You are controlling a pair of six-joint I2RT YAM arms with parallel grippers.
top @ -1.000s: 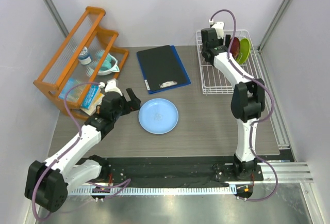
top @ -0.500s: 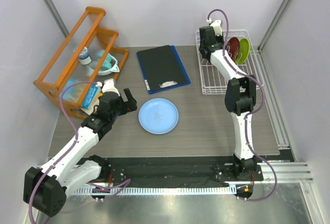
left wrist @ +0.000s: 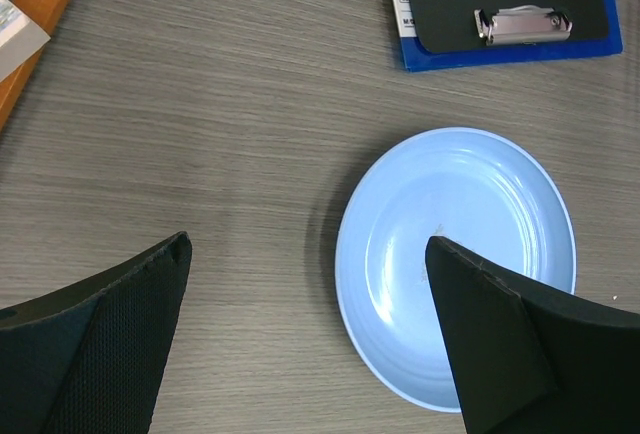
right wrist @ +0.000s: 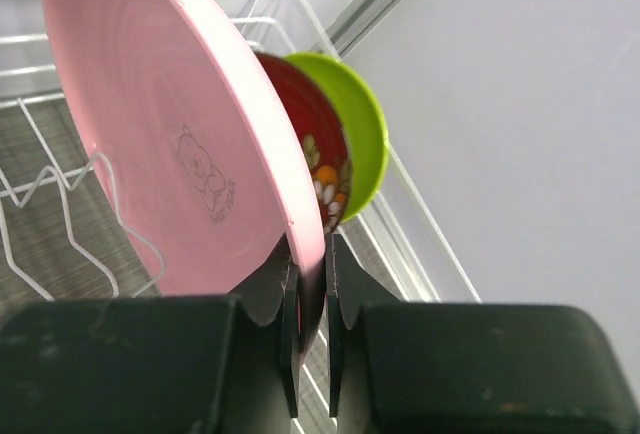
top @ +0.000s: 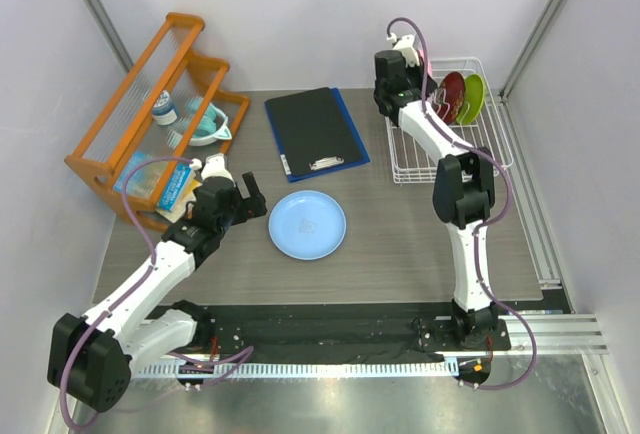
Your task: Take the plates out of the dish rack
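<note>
Pink plate (right wrist: 190,154), rim pinched by the right gripper (right wrist: 312,284), stands upright at the dish rack (right wrist: 60,239); left gripper (left wrist: 308,249) gapes wide, empty.

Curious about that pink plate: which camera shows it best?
The right wrist view: the pink plate fills it, bear drawing clear, rim pinched in the right gripper. Overhead, the right arm mostly hides it. The left wrist view shows the light blue plate instead.

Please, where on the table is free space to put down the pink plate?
The widest bare patch of table for the pink plate lies between the light blue plate and the dish rack, nearer than the clipboard. A bare strip also runs nearer than that plate. The left side is crowded by the orange shelf and the left gripper.
</note>
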